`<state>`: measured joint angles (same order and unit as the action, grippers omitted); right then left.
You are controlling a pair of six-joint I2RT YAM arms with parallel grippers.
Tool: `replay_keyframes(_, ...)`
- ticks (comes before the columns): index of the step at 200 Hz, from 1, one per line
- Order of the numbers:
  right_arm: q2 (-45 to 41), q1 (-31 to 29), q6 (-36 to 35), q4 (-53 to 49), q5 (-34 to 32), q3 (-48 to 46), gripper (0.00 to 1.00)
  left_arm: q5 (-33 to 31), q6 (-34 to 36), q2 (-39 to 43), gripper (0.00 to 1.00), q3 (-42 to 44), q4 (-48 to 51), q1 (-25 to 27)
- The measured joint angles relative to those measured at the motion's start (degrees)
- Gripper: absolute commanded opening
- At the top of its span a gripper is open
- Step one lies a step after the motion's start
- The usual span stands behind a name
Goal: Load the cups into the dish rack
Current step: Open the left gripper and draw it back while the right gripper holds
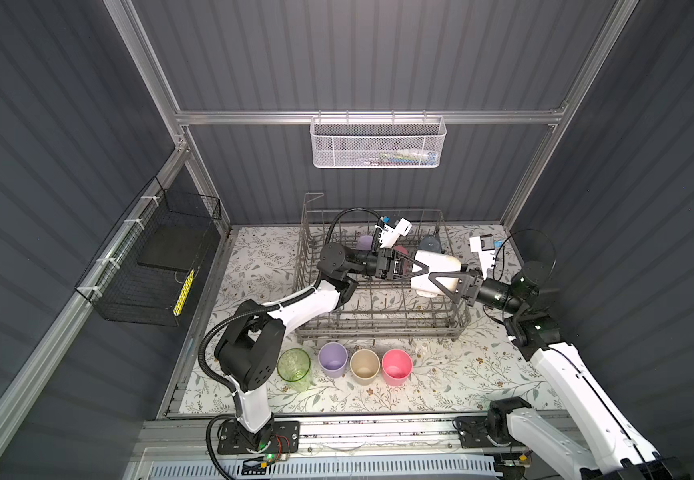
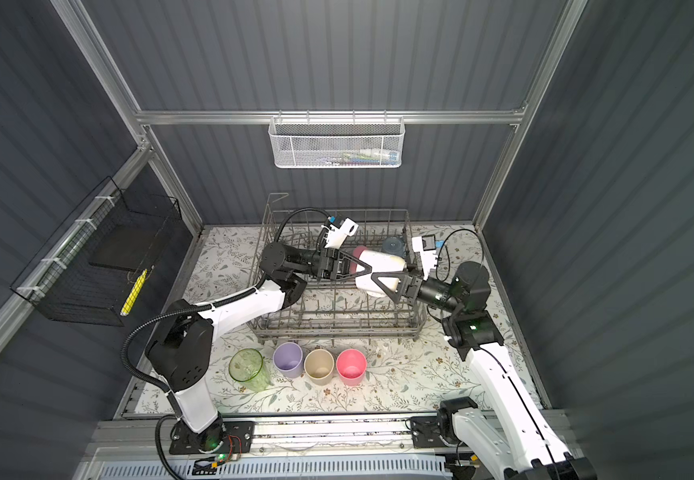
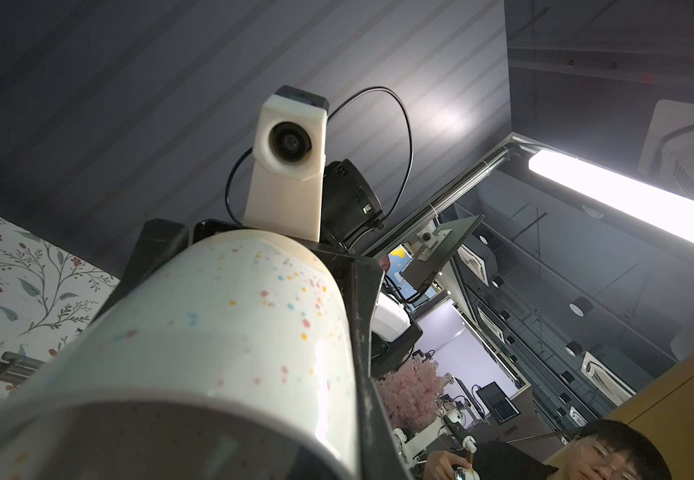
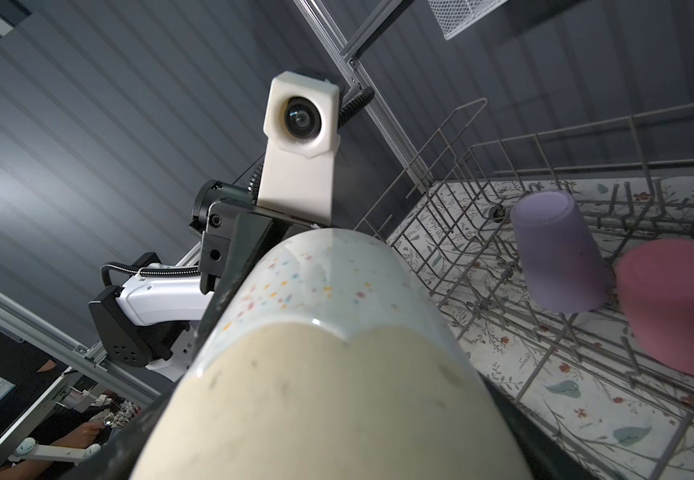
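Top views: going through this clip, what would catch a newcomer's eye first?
A speckled cream cup held sideways above the dish rack, the left gripper pinching its rim and the right gripper clasping its base. Next, four upright cups lined up in front of the rack.

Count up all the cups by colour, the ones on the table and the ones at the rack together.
lilac cups: 2
pink cups: 2
cream cups: 2
green cup: 1
blue cup: 1
Total: 8

White links (image 1: 312,301), black joints (image 1: 250,353), apparently ribbed cable (image 1: 203,357)
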<state>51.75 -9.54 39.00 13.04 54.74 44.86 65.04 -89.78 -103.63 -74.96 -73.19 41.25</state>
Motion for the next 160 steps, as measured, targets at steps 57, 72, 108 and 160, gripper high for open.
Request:
replay_keyframes(57, -1.2, -0.3, -0.3, -2.0, -0.7, -0.5, 0.3, -1.0, 4.3, 0.5, 0.25, 0.0, 3.0, -0.2)
replay_keyframes(72, -1.7, -0.3, -0.5, -2.9, -0.7, -0.5, 0.3, -1.4, 5.2, 0.8, 0.28, 0.0, 3.8, -0.5)
replay_keyframes(108, -2.8, 0.5, -0.8, -4.4, -0.7, -0.5, 0.28, -2.1, 6.2, 1.2, 0.34, 0.0, 4.7, -1.1)
replay_keyframes(160, -4.4, 4.2, -1.9, -7.3, -0.8, -0.5, 0.28, -4.2, 7.4, 3.1, 0.36, 1.6, 5.9, -3.7)
